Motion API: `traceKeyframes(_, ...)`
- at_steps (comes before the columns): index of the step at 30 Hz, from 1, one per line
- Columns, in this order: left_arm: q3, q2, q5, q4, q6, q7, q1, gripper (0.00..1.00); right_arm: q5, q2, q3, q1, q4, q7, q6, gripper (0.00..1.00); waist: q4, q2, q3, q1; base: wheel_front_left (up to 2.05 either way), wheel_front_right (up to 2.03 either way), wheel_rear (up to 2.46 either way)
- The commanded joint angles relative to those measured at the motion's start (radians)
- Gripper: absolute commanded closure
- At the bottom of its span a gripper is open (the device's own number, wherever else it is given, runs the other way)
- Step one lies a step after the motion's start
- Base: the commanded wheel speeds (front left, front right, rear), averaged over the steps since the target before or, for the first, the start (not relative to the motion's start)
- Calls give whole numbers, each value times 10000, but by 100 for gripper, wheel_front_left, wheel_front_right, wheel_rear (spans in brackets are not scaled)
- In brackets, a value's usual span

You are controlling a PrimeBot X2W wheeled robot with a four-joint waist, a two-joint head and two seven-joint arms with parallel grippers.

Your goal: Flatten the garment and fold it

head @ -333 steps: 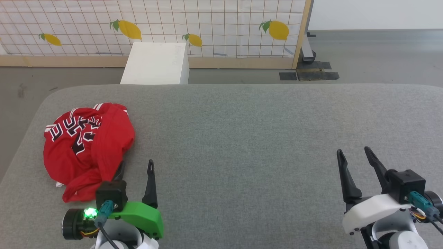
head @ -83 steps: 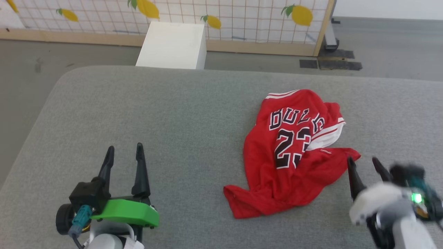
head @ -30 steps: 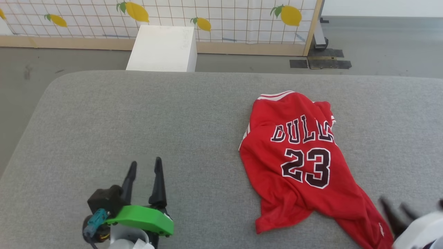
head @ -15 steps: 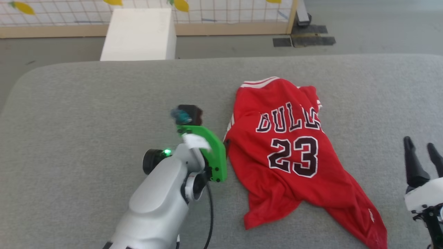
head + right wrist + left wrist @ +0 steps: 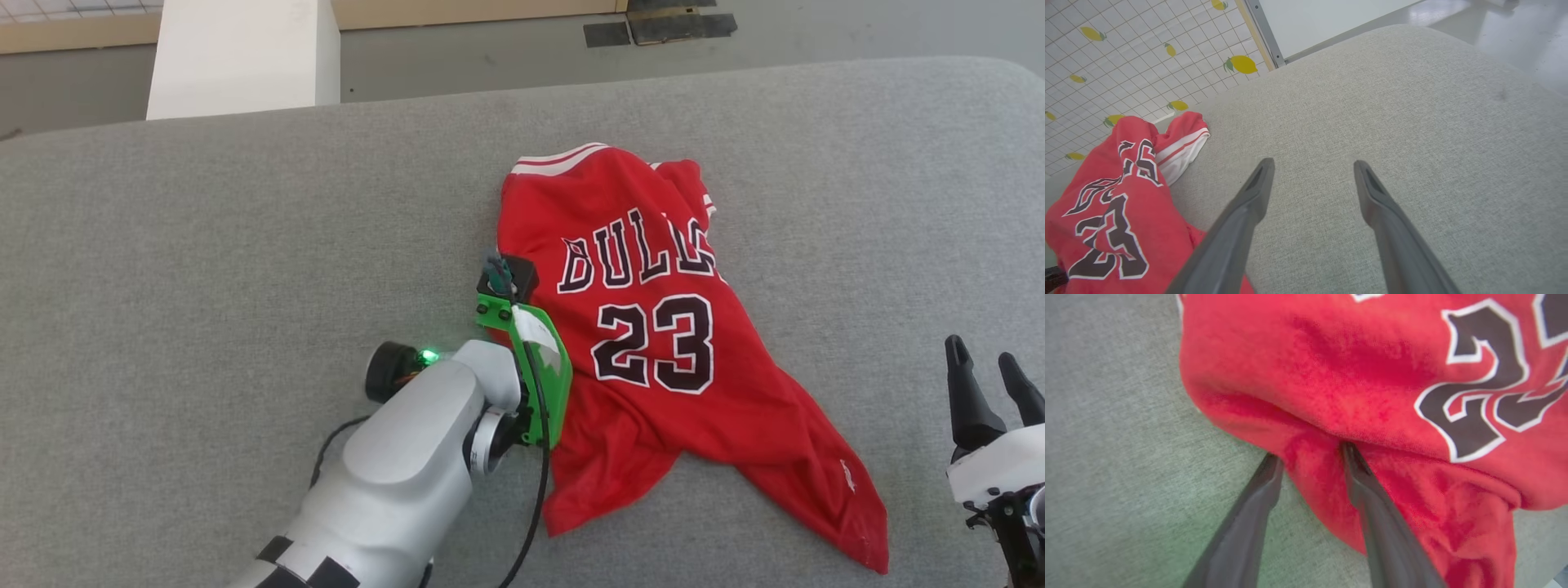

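The garment point(image 5: 653, 343), a red jersey with black "BULLS 23" lettering facing up, lies crumpled on the grey padded surface point(image 5: 204, 245). Its hem trails toward the lower right. My left gripper point(image 5: 1310, 455) points down at the jersey's left edge. Its fingers stand apart astride a bunched ridge of red cloth point(image 5: 1314, 469), the right finger pressing into the fabric. In the head view its green wrist point(image 5: 531, 359) hides the fingertips. My right gripper point(image 5: 984, 359) hovers open over bare surface at the lower right, apart from the jersey point(image 5: 1114, 196), with nothing between its fingers point(image 5: 1257, 179).
A white box point(image 5: 237, 53) stands on the floor past the surface's far edge. Dark tape patches point(image 5: 661, 28) mark the floor. A lemon-print screen point(image 5: 1126, 41) stands behind. Bare padded surface stretches left of the jersey and to its right point(image 5: 1412, 122).
My left arm has swung from the lower left to the jersey's left edge, and its fingers have narrowed around a fold. The camera has tilted down. The right gripper has drawn back from the hem.
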State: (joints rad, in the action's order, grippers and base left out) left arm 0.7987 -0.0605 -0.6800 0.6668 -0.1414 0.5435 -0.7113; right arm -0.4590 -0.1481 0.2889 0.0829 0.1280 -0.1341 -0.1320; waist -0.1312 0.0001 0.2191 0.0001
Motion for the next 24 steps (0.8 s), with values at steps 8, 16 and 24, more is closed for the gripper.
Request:
traceKeyframes(8, -885, 102, -1577, -533, 15, -2477, 88, 100, 257, 9, 106, -72, 151, 9, 13, 0, 929, -1, -637, -1, 0, 0, 0)
traceKeyframes(16, -2494, -926, -2243, -1878, -485, -3905, 1000, 100, 510, 240, 161, -443, 207, -271, 13, 0, 2123, -1, -1375, -1, 0, 0, 0)
traceKeyframes(24, -3416, -2256, -2961, -3448, -1969, -3688, 4265, 100, 712, 428, -51, -526, 204, -439, 13, 0, 2814, -1, -1620, -1, 0, 0, 0)
